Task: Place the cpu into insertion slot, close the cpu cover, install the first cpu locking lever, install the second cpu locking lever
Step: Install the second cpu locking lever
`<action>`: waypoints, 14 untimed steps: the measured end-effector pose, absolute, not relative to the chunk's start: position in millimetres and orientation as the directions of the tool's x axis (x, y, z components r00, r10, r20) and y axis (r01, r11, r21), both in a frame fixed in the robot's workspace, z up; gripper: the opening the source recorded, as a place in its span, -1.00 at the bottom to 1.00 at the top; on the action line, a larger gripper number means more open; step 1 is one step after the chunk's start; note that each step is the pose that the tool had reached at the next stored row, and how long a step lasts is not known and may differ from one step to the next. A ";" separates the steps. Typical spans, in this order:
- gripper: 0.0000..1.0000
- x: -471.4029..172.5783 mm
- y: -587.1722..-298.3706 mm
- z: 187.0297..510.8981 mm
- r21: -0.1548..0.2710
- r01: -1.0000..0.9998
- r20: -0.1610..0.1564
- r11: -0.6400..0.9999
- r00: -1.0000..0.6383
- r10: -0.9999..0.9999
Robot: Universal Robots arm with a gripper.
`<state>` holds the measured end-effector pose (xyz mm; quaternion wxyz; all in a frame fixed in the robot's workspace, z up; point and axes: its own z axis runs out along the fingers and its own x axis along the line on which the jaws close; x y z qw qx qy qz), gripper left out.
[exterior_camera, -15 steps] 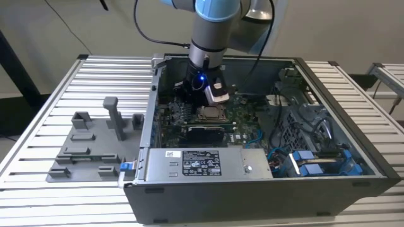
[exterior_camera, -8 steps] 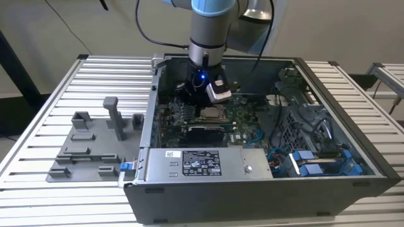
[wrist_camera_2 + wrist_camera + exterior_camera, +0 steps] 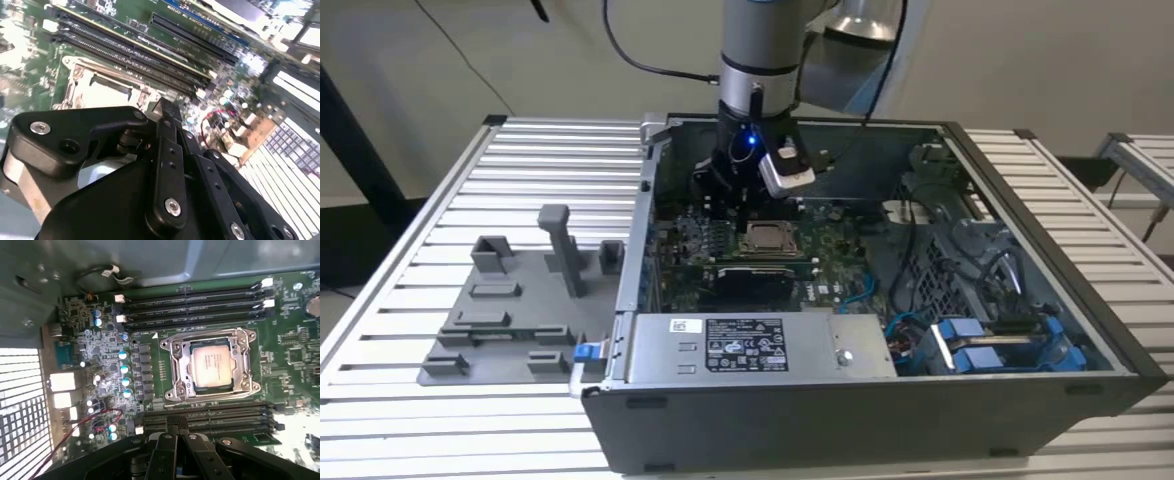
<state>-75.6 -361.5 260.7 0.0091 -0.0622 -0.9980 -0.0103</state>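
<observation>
Ext. view: arm comes down from above into an open computer case lying on a ribbed metal surface. The tool hangs inside the case, over the green board toward the case's back wall, just behind the slot and apart from it. Can't tell in this view how the fingers stand.

First wrist view: cpu sits flat in the insertion slot, pale metal top up. Cpu cover, the silvery frame, lies down around the chip w/ the chip showing through its cut-out. Whether the locking levers are latched: can't tell. Long black memory slots run on both sides of the socket; small blue-topped capacitors in a row beside it. Tool appears at the frame edge, black fingers drawn together, nothing between them; tips are near the memory slots, clear of the chip.

Second wrist view: tool seen from behind, black linkage and fingers pressed together, empty, above the board. The socket's metal frame shows just beyond the tips, not touched.

Ext. view's left: grey fixture tray w/ upright blocks sits on the surface beside the case.
</observation>
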 end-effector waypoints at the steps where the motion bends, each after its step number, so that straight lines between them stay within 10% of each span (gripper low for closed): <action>1: -0.79 -75.6 -361.5 265.2 0.020 0.124 0.019 0.992 -0.992 0.124; 14: -0.79 -75.5 -361.5 287.8 0.020 0.124 0.019 0.992 -0.992 0.124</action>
